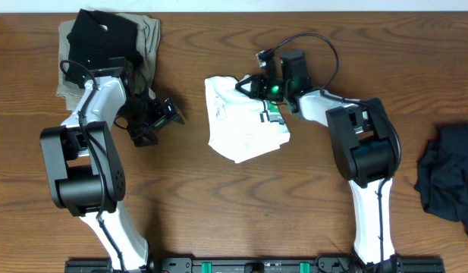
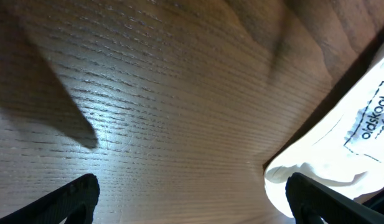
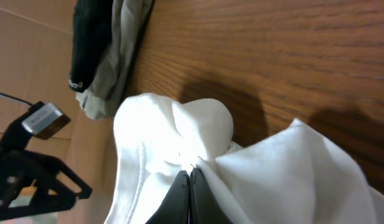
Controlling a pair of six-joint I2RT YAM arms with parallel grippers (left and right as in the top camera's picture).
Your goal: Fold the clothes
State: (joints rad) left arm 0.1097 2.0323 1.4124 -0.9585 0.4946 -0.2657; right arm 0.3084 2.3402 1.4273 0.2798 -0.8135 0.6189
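Observation:
The clothes are a wrinkled white T-shirt [image 1: 245, 125], bunched into a rough rectangle at the table's middle. My right gripper [image 1: 243, 85] is at its far edge, shut on a pinch of the white fabric. In the right wrist view the two fingers [image 3: 190, 186] meet with cloth [image 3: 291, 180] gathered at their tips. My left gripper [image 1: 159, 125] stands open over bare wood, just left of the shirt. In the left wrist view its fingers [image 2: 73, 199] are wide apart, with nothing between them, and the shirt's printed edge [image 2: 347, 149] lies by the right one.
A folded black shirt [image 1: 105, 38] rests on a khaki garment [image 1: 149, 38] at the back left, behind my left arm. A dark crumpled garment [image 1: 450, 178] lies at the right edge.

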